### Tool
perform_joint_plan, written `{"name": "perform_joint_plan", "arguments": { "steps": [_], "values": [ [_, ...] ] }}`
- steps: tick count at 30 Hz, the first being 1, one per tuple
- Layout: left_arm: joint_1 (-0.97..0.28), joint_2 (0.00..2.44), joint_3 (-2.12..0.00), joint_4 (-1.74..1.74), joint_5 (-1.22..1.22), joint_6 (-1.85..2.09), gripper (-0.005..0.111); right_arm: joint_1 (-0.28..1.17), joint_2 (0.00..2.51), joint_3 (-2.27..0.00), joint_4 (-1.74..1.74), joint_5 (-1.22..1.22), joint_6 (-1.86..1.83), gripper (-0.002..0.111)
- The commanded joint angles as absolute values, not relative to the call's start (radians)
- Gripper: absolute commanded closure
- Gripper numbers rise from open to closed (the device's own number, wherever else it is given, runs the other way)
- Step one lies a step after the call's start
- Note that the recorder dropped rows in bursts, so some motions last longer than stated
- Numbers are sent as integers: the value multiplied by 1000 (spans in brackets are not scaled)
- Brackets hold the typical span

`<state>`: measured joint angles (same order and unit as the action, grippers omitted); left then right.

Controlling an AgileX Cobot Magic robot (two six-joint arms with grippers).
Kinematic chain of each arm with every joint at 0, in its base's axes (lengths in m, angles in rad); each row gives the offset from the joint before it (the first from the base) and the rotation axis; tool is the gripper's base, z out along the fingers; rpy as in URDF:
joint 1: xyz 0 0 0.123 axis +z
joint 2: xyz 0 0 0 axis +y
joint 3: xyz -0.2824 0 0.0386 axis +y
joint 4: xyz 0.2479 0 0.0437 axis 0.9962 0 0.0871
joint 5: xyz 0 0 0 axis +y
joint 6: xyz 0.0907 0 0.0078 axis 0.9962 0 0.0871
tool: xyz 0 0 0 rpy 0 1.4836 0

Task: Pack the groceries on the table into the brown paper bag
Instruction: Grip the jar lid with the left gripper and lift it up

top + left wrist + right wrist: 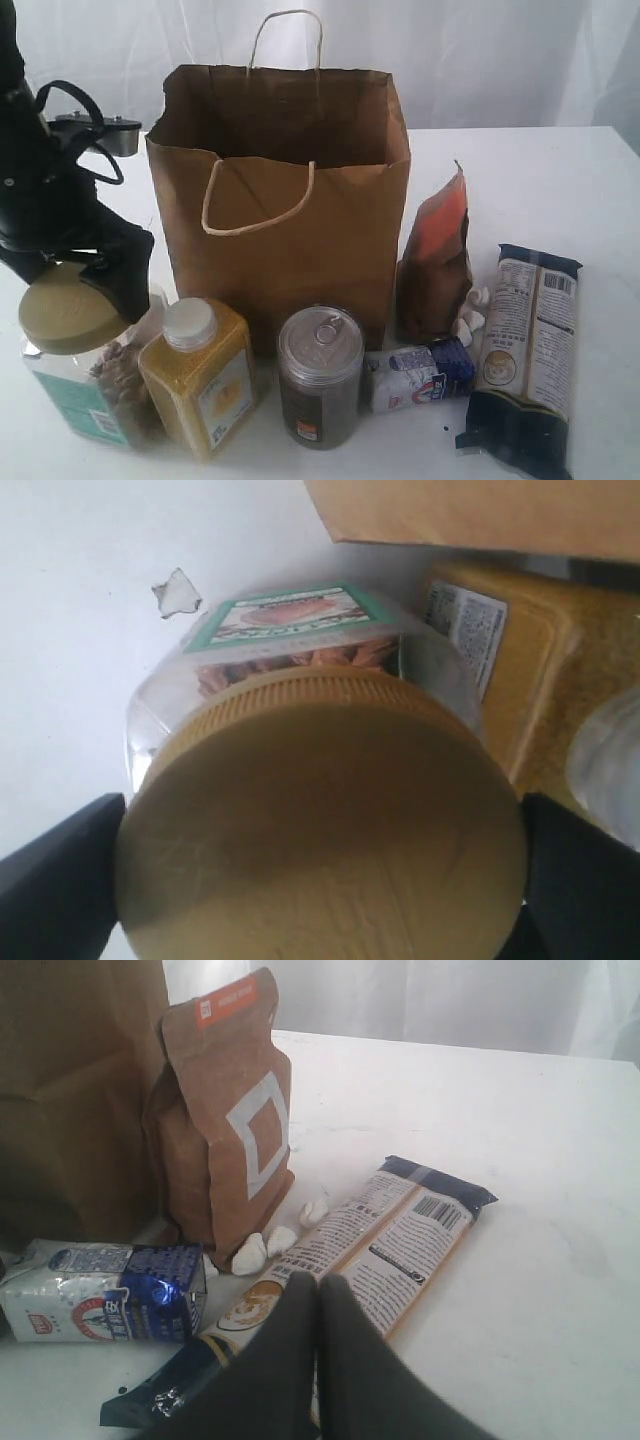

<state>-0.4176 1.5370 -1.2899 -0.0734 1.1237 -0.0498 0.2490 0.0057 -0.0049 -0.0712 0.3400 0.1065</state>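
- Left wrist view: the left jaws are spread wide, flanking the olive-gold lid [320,830] of the clear jar [290,650]. They straddle it, and I can't tell if there's any squeeze yet.
- The jar stands at the near left of the counter [560,180], just beside the yellow-grain bottle [200,375], with the brown paper bag [290,220] behind.
- It looks stiff, smooth-walled and probably hefty. The ribbed lid edge should be the grippy spot, though it nearly fills the span.
- Right jaws are closed on nothing, held up short of the near end of the pasta packet [370,1250].
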Motion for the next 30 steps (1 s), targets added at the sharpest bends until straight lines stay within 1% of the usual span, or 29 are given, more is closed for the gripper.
{"name": "perform_joint_plan", "arguments": {
  "steps": [1, 7, 14, 25, 30],
  "values": [
    [-421, 1488, -1355, -58, 1172, -27, 107, 249, 0, 0, -77, 336, 110, 108],
    [-421, 1430, -1508, 73, 1221, -57, 107, 249, 0, 0, -77, 336, 110, 108],
    [-421, 1405, -1758, 75, 1221, -57, 107, 249, 0, 0, -77, 336, 110, 108],
    [-421, 1408, -2131, 42, 1221, -49, 107, 249, 0, 0, -77, 336, 110, 108],
    [-421, 1437, -2215, -127, 1221, -49, 107, 249, 0, 0, -77, 336, 110, 108]
  ]
}}
